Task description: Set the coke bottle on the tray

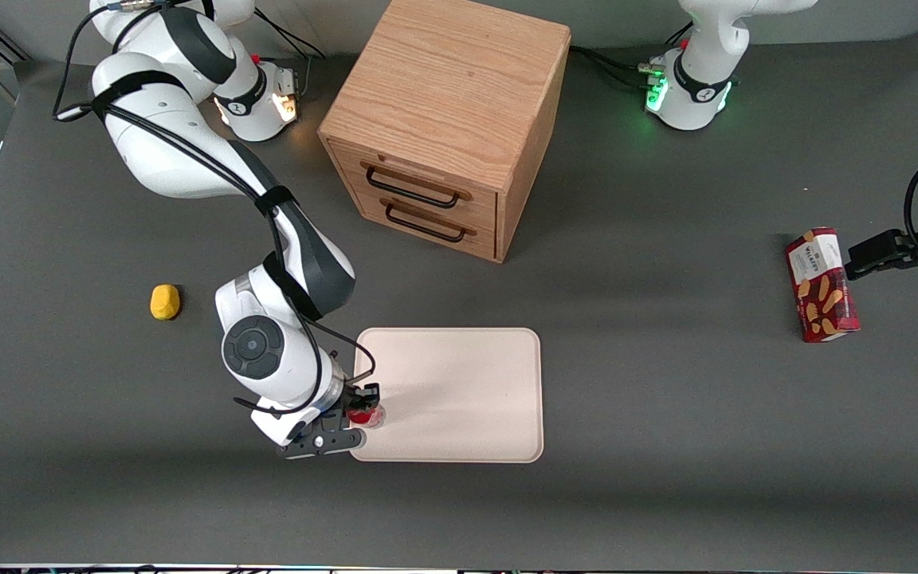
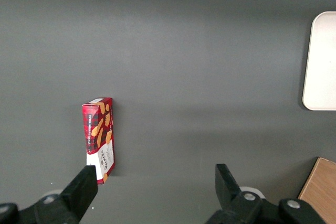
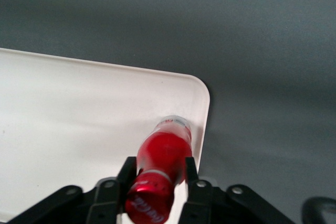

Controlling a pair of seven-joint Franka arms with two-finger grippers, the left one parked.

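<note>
The coke bottle point(image 1: 369, 415) point(image 3: 167, 150), small with a red cap and red label, stands with its base on the pale cream-pink tray point(image 1: 459, 391) point(image 3: 79, 114), close to the tray's corner nearest the working arm and the front camera. My right gripper point(image 1: 362, 414) point(image 3: 159, 165) hangs over that corner, its two black fingers point(image 3: 127, 167) opening around the bottle just below the cap. The bottle leans slightly in the wrist view. The tray's edge point(image 2: 321, 61) also shows from the parked arm's wrist.
A wooden drawer cabinet point(image 1: 447, 119) stands farther from the front camera than the tray. A small yellow lump point(image 1: 165, 301) lies toward the working arm's end. A red snack box point(image 1: 821, 285) point(image 2: 98, 132) lies toward the parked arm's end.
</note>
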